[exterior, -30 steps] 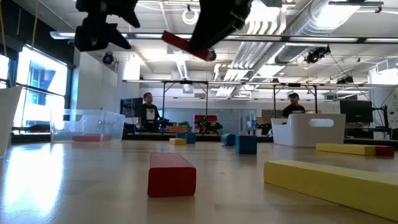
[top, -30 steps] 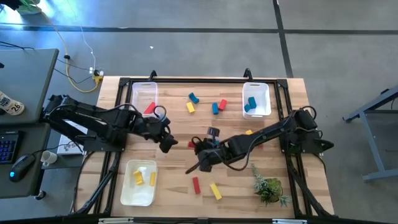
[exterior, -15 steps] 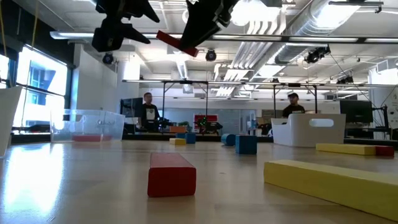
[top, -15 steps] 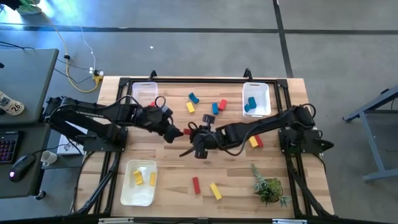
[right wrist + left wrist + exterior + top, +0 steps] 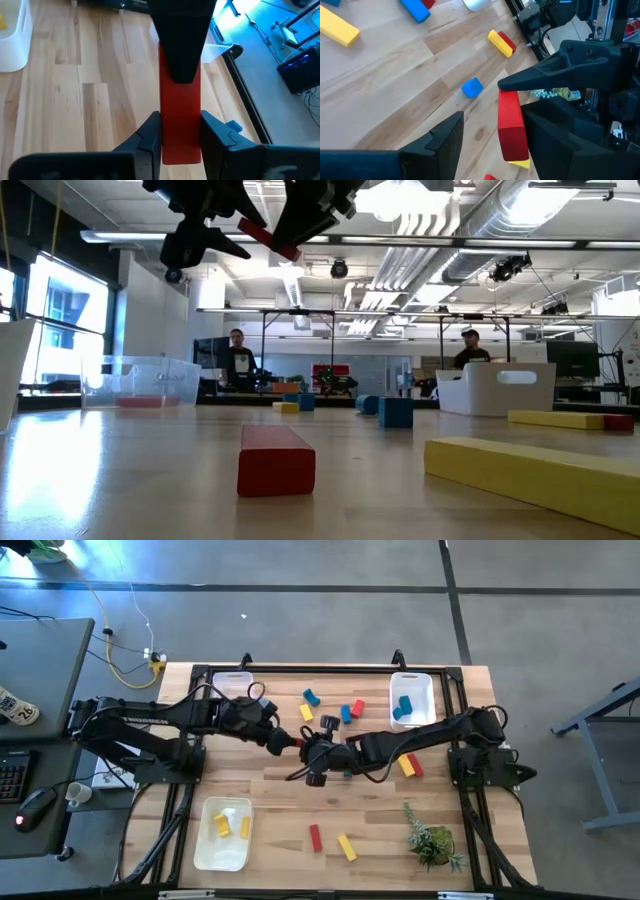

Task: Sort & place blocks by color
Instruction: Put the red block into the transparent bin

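2 grippers meet mid-frame: the right gripper [image 5: 303, 748] clamps a red block [image 5: 180, 117], the left gripper [image 5: 283, 741] gapes beside it. Few blocks [image 5: 347, 712] binned; most remain scattered.

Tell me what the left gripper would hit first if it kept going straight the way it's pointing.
Most likely the red bar held by the right gripper: it hangs straight ahead between the left gripper's open fingers. Exact depth is unclear.

Red block [image 5: 297, 744] mostly hidden between arms; low view crops both arms.
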